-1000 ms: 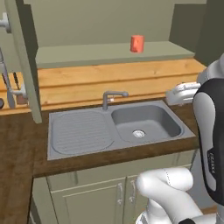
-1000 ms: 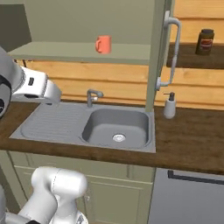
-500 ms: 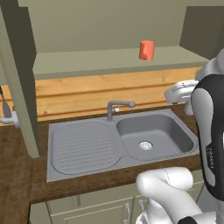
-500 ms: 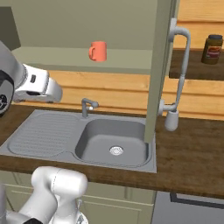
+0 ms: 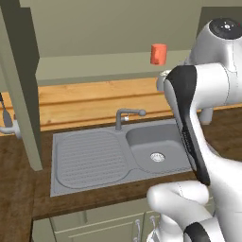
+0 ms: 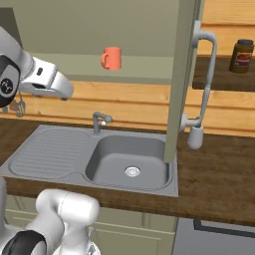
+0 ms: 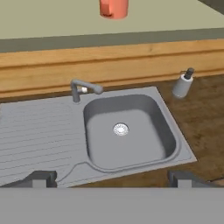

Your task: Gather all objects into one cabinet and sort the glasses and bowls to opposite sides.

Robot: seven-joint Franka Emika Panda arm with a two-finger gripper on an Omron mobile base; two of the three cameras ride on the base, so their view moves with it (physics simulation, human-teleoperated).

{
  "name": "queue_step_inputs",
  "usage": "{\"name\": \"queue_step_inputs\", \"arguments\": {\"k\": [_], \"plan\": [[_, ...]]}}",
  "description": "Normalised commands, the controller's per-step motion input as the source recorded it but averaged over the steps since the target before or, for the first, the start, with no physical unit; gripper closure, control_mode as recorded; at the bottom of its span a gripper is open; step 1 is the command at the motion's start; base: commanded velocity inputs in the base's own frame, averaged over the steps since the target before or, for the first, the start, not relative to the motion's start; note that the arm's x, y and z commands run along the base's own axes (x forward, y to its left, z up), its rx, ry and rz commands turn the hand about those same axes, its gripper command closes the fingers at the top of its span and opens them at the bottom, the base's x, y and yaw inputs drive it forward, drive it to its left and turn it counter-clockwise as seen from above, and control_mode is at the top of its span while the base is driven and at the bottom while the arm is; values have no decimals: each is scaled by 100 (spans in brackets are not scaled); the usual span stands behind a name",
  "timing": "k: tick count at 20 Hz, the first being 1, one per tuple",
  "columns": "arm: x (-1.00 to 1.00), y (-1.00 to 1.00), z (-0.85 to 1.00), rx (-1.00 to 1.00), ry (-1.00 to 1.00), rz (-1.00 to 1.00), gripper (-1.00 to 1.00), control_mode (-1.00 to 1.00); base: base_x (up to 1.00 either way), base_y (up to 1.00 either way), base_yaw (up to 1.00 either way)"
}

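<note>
Jaws are seen spread wide and empty at the bottom corners of the hand view, the gripper [image 7: 112, 178] being aimed down at the grey steel sink [image 7: 131, 131] set in the dark wooden desk [image 7: 205, 113]. A small salmon-orange cup with a handle [image 6: 111, 58] is seen upright on the pale green shelf [image 6: 74, 64] of the olive-green wall cabinet, in the upper middle of the right base view and at the top edge of the hand view, well above the grey tap [image 6: 99, 121]. A tall olive cabinet door [image 6: 180, 74] with a long curved grey tubular handle [image 6: 203, 89] stands open at the right of that view. The step in hand is judged to be the approach to this cup; for the next move the hand would have to be raised and tilted toward the shelf, and the jaws brought either side of the cup. Compared with the earlier frames, the sink and shelf are shown nearer and shifted in both base views, so the base is taken to have driven closer; the cup itself has not been moved.
</note>
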Motion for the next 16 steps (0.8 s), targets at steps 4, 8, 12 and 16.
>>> {"name": "queue_step_inputs", "arguments": {"k": [4, 8, 12, 16], "plan": [[49, -7, 3, -1, -5, -30, -100, -100, 0, 0, 0], [53, -16, 0, 0, -9, -4, -100, -100, 0, 0, 0], [64, -10, 0, 0, -14, 0, -100, -100, 0, 0, 0], [73, -7, 0, 0, -8, 0, -100, -100, 0, 0, 0]]}}
